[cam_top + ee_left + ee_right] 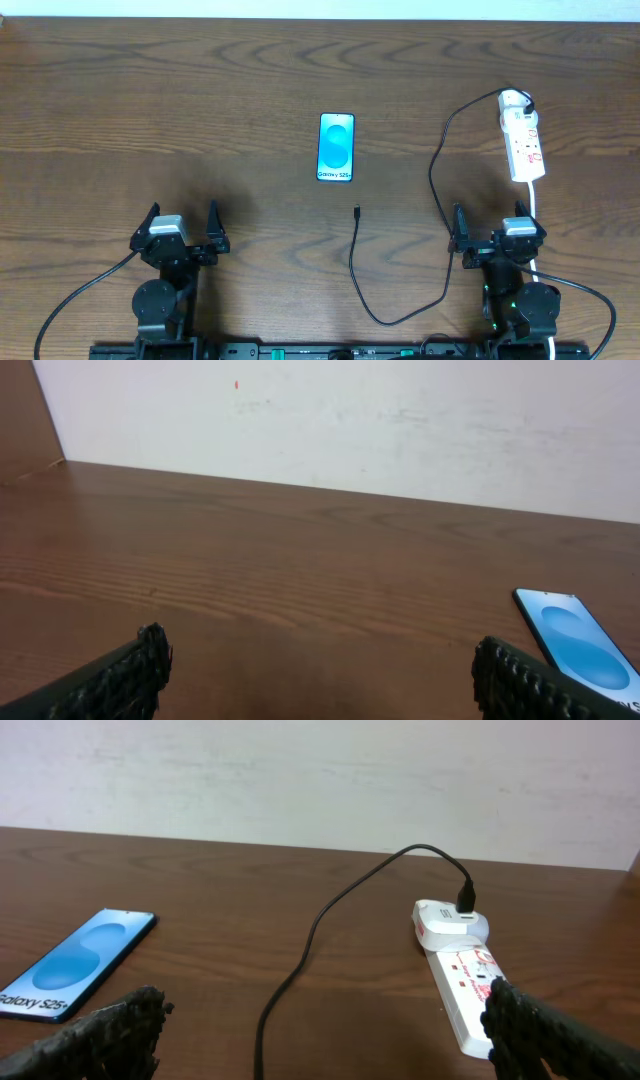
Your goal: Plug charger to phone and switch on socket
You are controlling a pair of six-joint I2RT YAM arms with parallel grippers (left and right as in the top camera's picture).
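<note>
Evidently nothing is done: the Galaxy S25+ phone lies in the middle of the tabletop. The charger cable leaves its plug loose just nearward and runs to the power strip by the right edge. The left gripper and right gripper gape wide, empty, along the near edge.

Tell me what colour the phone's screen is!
The phone has a bright blue screen with darker blue ovals on it. The overhead view shows it best.

It looked like a robotics lab: a left arm and a right arm sat on a black rail at the edge of a wood-grain worktop, before a bare, scuffed white wall.
</note>
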